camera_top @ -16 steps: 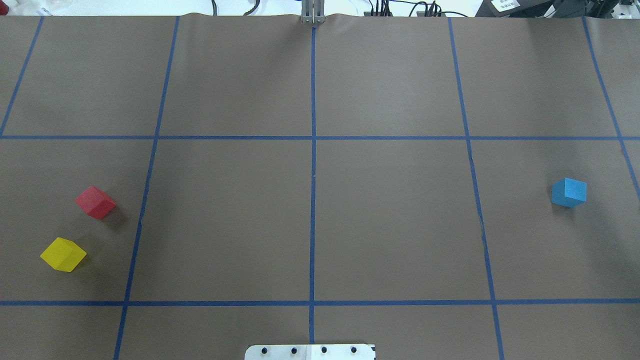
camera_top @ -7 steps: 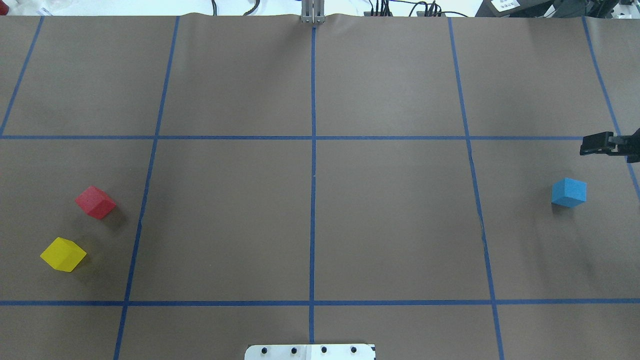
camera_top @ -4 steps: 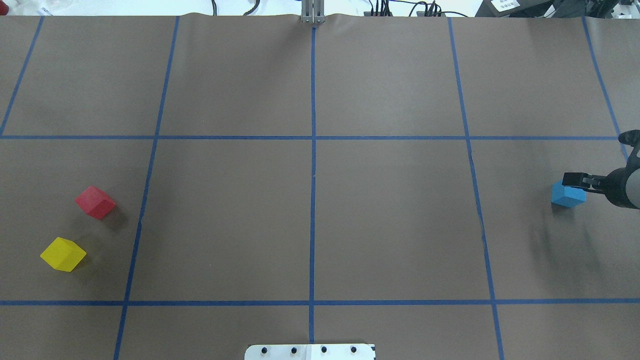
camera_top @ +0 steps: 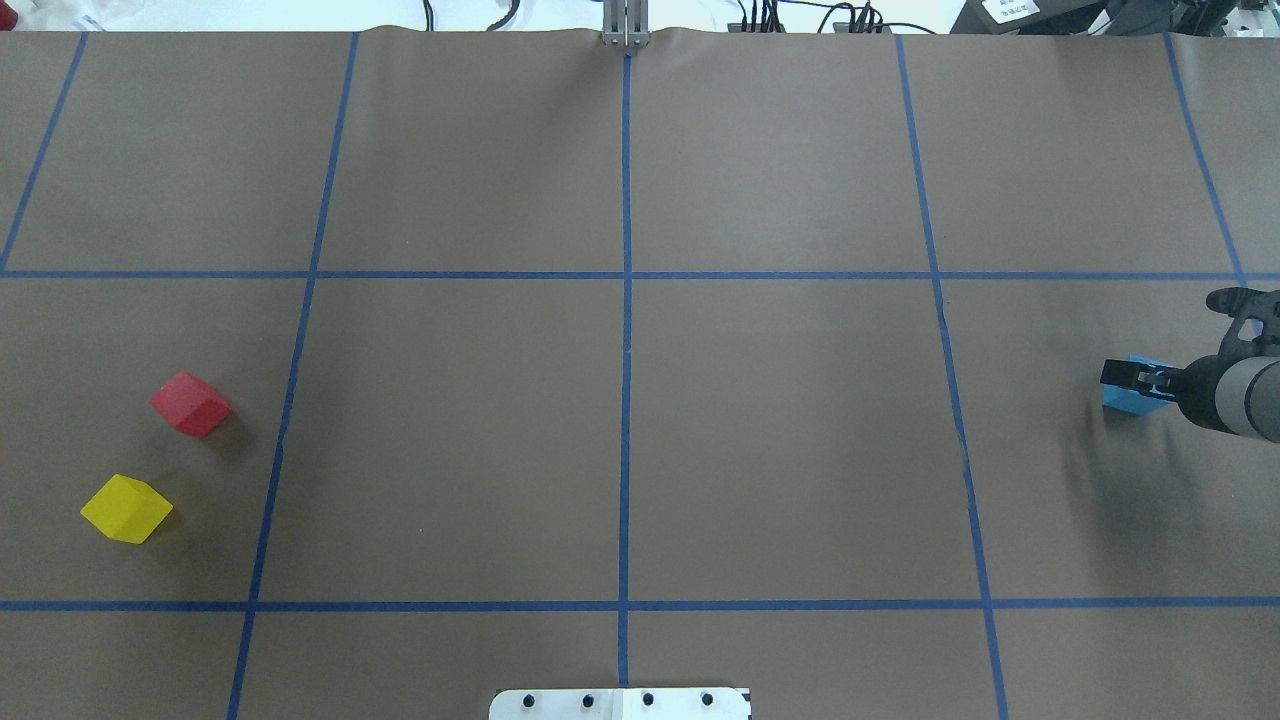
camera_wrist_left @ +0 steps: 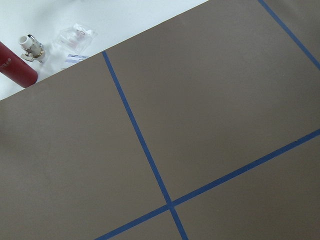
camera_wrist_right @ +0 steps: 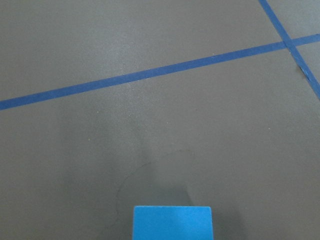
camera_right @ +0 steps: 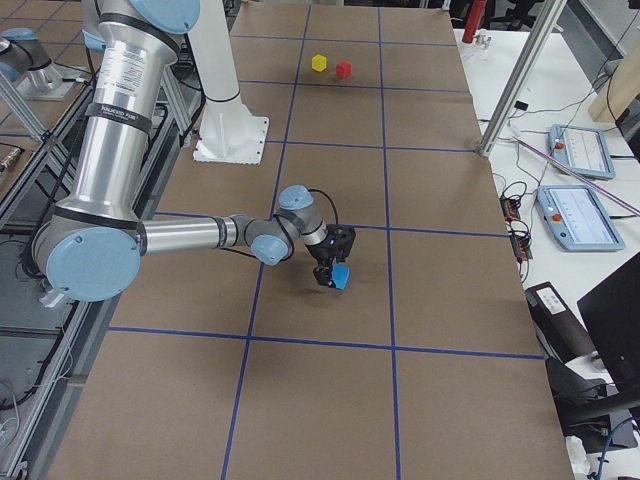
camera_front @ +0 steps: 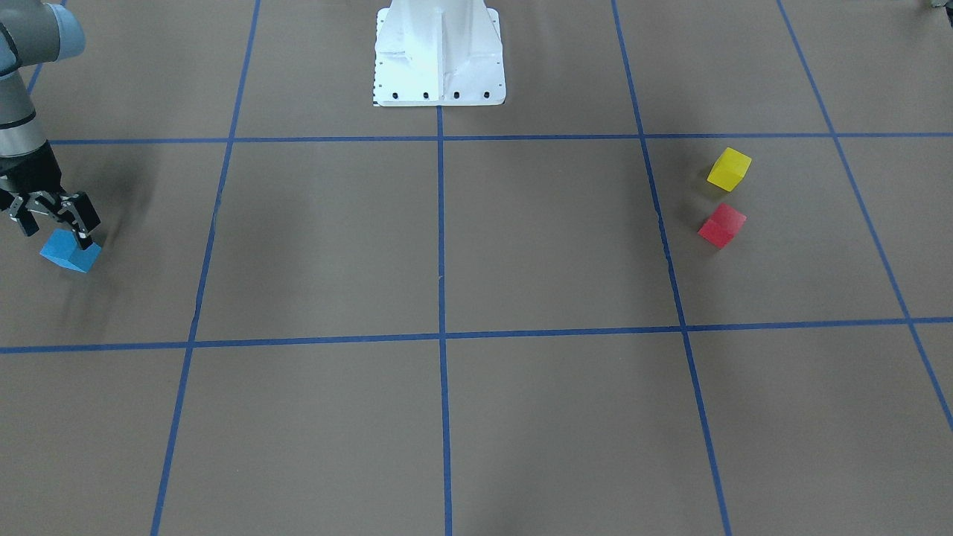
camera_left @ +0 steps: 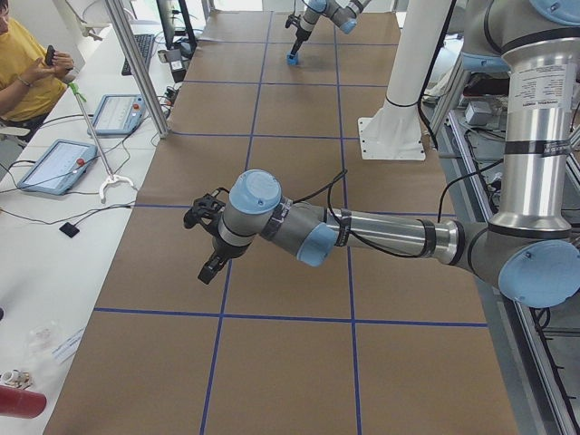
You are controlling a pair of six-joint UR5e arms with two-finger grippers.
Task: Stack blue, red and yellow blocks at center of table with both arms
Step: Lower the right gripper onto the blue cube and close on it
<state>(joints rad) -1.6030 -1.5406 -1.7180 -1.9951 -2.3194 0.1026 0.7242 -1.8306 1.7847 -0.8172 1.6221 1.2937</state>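
The blue block (camera_front: 68,257) lies at the table's right end; it also shows in the overhead view (camera_top: 1125,399) and low in the right wrist view (camera_wrist_right: 172,223). My right gripper (camera_front: 58,234) is open and hangs just above it, fingers to either side. The red block (camera_top: 190,404) and the yellow block (camera_top: 126,509) lie close together at the left end, apart from each other. My left gripper (camera_left: 205,245) shows only in the exterior left view, held above the table, and it is open.
The white robot base (camera_front: 439,52) stands at the near middle edge. Blue tape lines (camera_top: 626,300) cross at the table's center. A red bottle (camera_wrist_left: 15,65) and small items lie off the left end. An operator (camera_left: 23,63) sits beside the table.
My right arm has come in from the right edge and moved over and down onto the blue block. The three blocks have not moved.
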